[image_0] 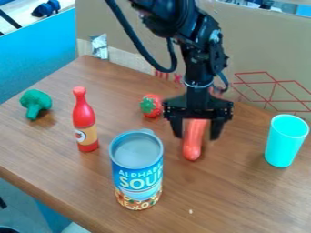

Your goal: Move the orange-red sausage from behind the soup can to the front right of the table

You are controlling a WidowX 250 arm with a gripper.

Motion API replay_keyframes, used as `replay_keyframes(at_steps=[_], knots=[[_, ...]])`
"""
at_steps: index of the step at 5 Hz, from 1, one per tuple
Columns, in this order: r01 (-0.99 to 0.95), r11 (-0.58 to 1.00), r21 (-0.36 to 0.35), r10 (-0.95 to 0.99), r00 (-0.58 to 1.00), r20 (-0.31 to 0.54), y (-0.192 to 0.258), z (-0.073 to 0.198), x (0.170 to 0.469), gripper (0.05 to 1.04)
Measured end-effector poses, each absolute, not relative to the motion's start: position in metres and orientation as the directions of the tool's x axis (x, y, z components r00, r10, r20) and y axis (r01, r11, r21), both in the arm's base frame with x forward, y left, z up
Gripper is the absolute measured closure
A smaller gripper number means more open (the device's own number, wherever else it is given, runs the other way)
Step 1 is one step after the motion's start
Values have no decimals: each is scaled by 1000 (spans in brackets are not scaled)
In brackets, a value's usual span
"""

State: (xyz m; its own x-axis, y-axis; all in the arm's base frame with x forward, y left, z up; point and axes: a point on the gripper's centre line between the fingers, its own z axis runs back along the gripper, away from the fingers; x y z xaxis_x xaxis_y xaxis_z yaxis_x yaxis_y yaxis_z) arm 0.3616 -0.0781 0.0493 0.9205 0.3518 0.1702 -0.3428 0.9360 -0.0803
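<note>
The black gripper (196,133) hangs right of centre, its two fingers spread apart and pointing down. It is open, one finger on each side of an orange-red sausage-shaped toy (193,143), with gaps showing beside the toy. The upper end of that toy is hidden behind the gripper's body; its rounded lower end points toward the camera. A red toy strawberry with a green top (151,105) is just left of the gripper. Nearer the camera stands a blue soup can (137,170), upright, with a grey top.
On the wooden table (231,200), a red toy bottle (85,123) stands upright at left, with green toy broccoli (36,103) beyond it. A turquoise cup (285,142) stands at the right. A cardboard wall (261,54) runs along the back.
</note>
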Motion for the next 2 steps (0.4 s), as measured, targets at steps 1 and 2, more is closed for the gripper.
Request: replay_keyframes(at_steps=[1,2], knots=[[-352,934,-61,357,919,165,-70,46,360,118],[-358,932,-59,363,918,161,-68,45,359,405]])
